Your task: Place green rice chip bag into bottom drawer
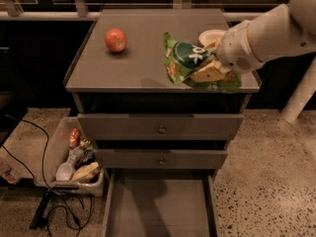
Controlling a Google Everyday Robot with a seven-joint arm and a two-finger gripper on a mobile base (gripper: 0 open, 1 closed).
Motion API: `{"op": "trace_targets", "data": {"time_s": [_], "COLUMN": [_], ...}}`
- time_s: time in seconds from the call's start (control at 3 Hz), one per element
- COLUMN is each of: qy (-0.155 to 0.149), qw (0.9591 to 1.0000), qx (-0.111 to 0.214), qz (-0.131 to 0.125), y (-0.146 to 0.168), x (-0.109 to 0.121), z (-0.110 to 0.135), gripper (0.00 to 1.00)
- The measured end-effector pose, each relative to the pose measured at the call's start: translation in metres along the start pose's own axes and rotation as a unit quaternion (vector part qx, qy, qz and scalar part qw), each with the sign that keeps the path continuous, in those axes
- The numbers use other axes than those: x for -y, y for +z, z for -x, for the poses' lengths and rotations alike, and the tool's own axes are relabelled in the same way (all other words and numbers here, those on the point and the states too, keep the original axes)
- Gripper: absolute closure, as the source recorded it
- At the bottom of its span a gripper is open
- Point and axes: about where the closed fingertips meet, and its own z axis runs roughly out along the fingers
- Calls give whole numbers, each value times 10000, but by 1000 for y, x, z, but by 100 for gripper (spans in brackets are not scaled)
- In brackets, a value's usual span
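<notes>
While the gripper [209, 72] hangs over the right front part of the cabinet [123, 73] top, its tan fingers [203, 75] are clamped tight on the bag [183, 58]. The bag is bright green and crinkly, with a dark round mark and white letters on it. It is tipped to one side and held up off the cabinet top, and a dim shadow lies on the top just below it. The low end of the bag reaches out to the cabinet's front right edge. A big white arm [269, 33] comes in from the right side of the cabinet and ends at the gripper. A pale bowl [211, 34] sits on the right back part of the cabinet top, just behind the bag, and the arm hides part of it. A red apple [115, 40] sits on the left back part of the top, well apart from the bag. Two drawers with small round knobs are on the cabinet's front, the upper drawer [123, 127] above the middle drawer [128, 160]. The bottom drawer [158, 206] is pulled out at the foot of the cabinet, far below the bag. A white bin [54, 147] full of small packets stands on the floor just left of the cabinet. Black cords [54, 214] lie on the floor near the bin, left of the cabinet.
</notes>
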Motion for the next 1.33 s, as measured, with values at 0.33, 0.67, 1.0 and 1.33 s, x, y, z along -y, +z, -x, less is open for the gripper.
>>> {"op": "trace_targets", "data": {"time_s": [0.33,0.67,1.0,1.33], "qy": [392,857,1186,1253], "qw": [9989,9941,9884,9861], "qx": [-27,-132,-143,-225], "qz": [271,649,934,1064], "y": [7,41,60,66], "x": [-43,-81,-131,-147], "z": [-30,-63,-85,-94], "gripper": [100,100,100,100]}}
